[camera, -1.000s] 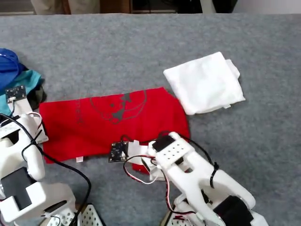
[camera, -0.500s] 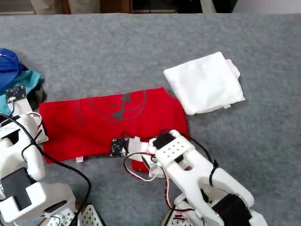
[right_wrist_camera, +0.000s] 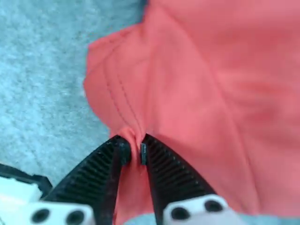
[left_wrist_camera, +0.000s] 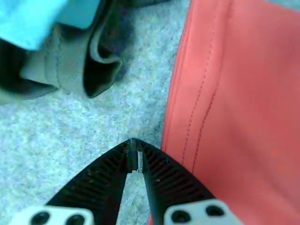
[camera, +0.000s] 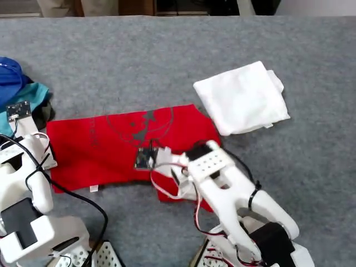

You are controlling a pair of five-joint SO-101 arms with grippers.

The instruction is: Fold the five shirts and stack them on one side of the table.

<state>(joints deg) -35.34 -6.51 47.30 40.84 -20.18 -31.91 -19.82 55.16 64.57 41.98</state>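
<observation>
Left gripper (left_wrist_camera: 135, 159), fingers together, sits just beside the red shirt (left_wrist_camera: 234, 103)

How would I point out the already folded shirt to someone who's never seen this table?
On the grey table, look right of the spread-out red shirt. The white shirt lies there, the only one folded into a compact square.

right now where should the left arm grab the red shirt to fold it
Probably the stitched edge of the red shirt, which lies flat right beside the left gripper. Come from the grey carpet side, slipping one of its fingers under that edge; the right gripper pinches another edge.
</observation>
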